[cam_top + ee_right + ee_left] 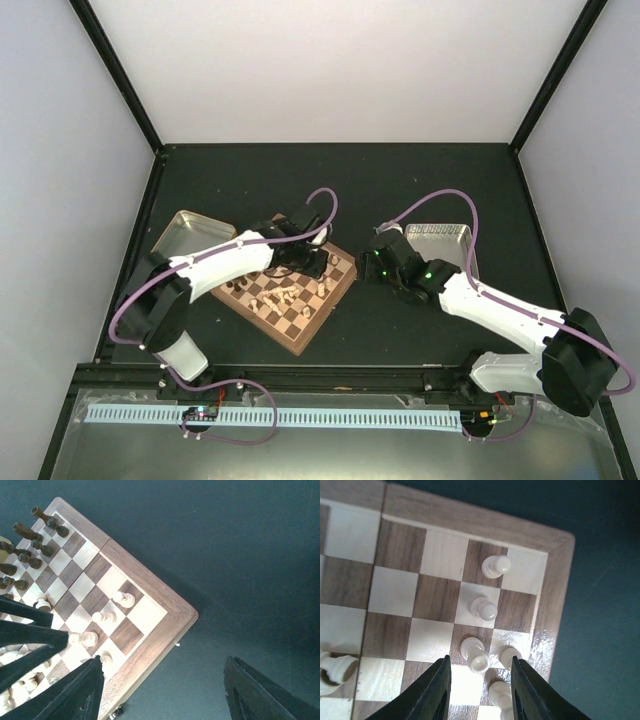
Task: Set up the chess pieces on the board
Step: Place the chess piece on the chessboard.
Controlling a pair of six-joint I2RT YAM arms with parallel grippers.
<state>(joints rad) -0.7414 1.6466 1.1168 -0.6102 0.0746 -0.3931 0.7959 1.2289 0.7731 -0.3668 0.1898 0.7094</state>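
The board (300, 325) lies at the table's middle, turned like a diamond. Pale chess pieces (290, 295) crowd its near half, and dark pieces (30, 542) line its far side. My left gripper (480, 677) hovers over the board's right corner (470, 522), jaws open. A pale piece (476, 655) stands upright just ahead of its fingertips, with a gap on each side. Three more pale pieces (483, 608) stand close by. My right gripper (165, 675) is open wide and holds nothing, over the dark table just off the board's corner (165, 607).
A gold-tan tray (185, 232) sits left of the board. A pale metal tray (440, 238) sits behind the right arm. Black frame posts edge the table. The left gripper (25, 635) reaches into the right wrist view over the pale pieces.
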